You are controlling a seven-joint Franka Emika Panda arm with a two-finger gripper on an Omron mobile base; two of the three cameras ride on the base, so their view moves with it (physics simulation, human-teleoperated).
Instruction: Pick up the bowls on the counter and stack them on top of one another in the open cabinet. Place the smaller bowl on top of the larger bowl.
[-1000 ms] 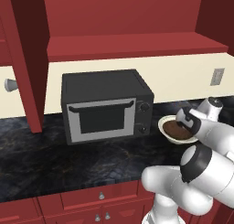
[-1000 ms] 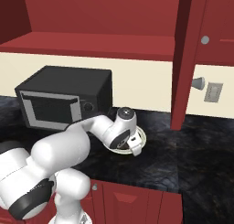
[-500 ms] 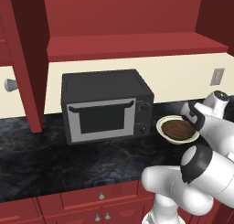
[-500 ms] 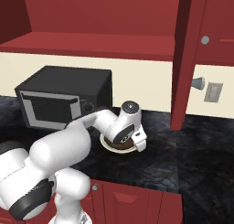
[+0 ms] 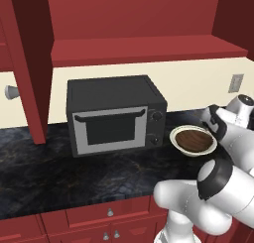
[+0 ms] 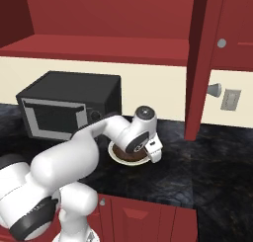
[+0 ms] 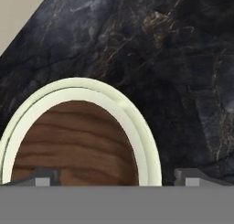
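— Cream rim, brown inside: is that one bowl or two on the counter [image 5: 59,172]?

— From the base cameras it reads as the dark brown bowl [image 5: 194,139] sitting inside the wider cream-white bowl [image 5: 174,139]. The pair rests on the black stone worktop, just to the right of the microwave [image 5: 115,114], below the cabinet shelf [image 5: 144,49].

— And from the hand camera?

— A pale rim [image 7: 141,136] curving around a brown wood-grain interior [image 7: 73,141], with dark veined stone beyond it.

— Where is the gripper [image 7: 116,177]?

— Right at the bowls. Its jaws stand spread wide; one fingertip [image 7: 43,176] shows over the brown interior, the other [image 7: 192,176] over bare stone outside the rim, so the cream rim lies between them. Nothing is clamped.

— Is anything in the open cabinet?

— I see just its flat red shelf and red back panel. In the right base view the wrist [image 6: 143,137] hangs over the bowls and hides part of them.
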